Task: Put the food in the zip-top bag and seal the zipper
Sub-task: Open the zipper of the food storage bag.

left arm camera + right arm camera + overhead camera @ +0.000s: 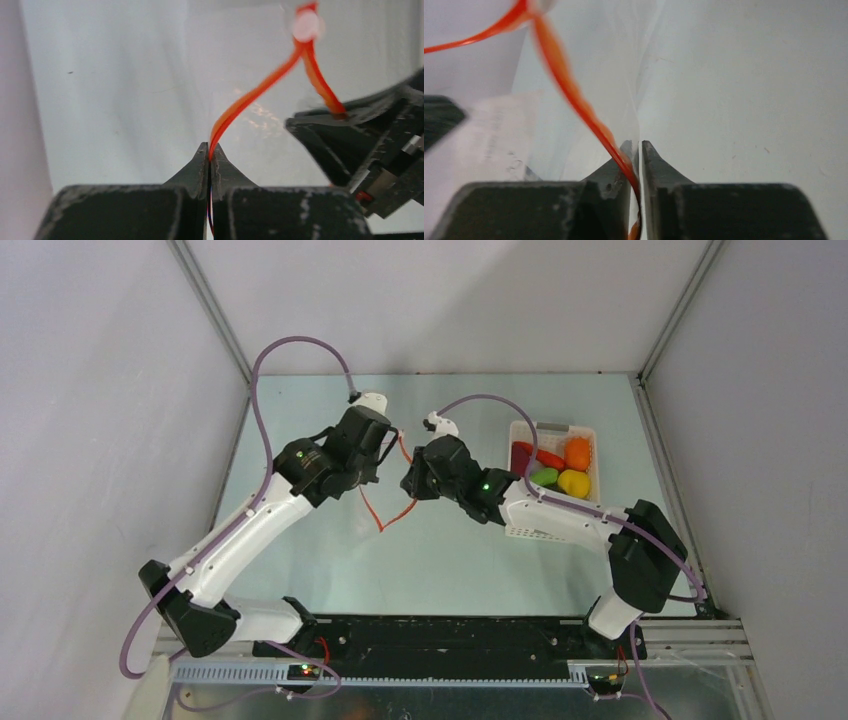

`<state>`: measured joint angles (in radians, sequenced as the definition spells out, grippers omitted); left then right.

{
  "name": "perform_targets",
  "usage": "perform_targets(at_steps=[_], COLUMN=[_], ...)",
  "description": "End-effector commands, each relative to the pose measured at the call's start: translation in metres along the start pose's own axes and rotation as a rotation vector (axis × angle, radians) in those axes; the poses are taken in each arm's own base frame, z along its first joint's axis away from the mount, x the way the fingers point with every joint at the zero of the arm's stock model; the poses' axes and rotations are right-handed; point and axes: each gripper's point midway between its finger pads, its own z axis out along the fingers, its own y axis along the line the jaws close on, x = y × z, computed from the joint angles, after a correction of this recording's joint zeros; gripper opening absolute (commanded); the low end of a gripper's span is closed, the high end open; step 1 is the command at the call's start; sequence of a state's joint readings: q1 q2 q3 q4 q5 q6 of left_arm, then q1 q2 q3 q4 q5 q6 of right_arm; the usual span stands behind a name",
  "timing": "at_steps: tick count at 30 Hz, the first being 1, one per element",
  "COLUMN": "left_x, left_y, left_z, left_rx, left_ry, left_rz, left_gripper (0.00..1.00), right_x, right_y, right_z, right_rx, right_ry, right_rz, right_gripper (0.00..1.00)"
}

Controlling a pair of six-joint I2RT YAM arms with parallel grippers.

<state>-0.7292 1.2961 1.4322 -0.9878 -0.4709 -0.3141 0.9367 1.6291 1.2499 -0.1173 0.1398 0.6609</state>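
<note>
The clear zip-top bag (pixel 385 502) hangs between my two grippers above the table, its orange-red zipper (pixel 378 515) sagging in a V below them. My left gripper (pixel 388 452) is shut on the zipper strip (pixel 240 107), which rises from its closed jaws. My right gripper (pixel 408 480) is shut on the other side of the zipper (pixel 574 95), with clear film beside it. The right gripper also shows in the left wrist view (pixel 320 125). The food (pixel 552 465), with an orange, a yellow lemon, green, red and purple pieces, lies in the white basket.
The white slotted basket (pixel 528 532) stands at the right of the table, partly under my right arm. Grey walls close in the table on the left, back and right.
</note>
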Motion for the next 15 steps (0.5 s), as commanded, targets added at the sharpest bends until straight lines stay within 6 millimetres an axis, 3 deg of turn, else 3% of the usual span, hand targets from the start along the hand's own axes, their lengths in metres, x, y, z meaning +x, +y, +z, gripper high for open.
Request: perform_targets(at_steps=[1,4,9,12,15], left_x=[-0.019,-0.024,-0.030,-0.032,-0.036], left_y=[0.049,0.081,0.111,0.115,0.109], left_z=[-0.021,-0.036,-0.052,-0.059,-0.059], left_rx=[-0.219,-0.353,-0.433,-0.440,-0.393], left_ry=[-0.126,-0.164,-0.211,-0.227,-0.233], left_rz=[-0.050,-0.077,-0.126,-0.127,-0.122], left_gripper=[0.00,0.00,0.00,0.00,0.00], right_x=[0.002,0.003,0.017,0.034,0.043], right_y=[-0.022,-0.036,-0.053,-0.071,-0.067], right_z=[-0.002,-0.003,0.007,0.022,0.037], right_rx=[0.075,0.106,0.162,0.220,0.181], right_ry=[-0.020,-0.013,0.023,0.054,0.075], right_rz=[0.028,0.022,0.008,0.016,0.028], right_gripper=[0.10,0.03,0.00,0.01,0.02])
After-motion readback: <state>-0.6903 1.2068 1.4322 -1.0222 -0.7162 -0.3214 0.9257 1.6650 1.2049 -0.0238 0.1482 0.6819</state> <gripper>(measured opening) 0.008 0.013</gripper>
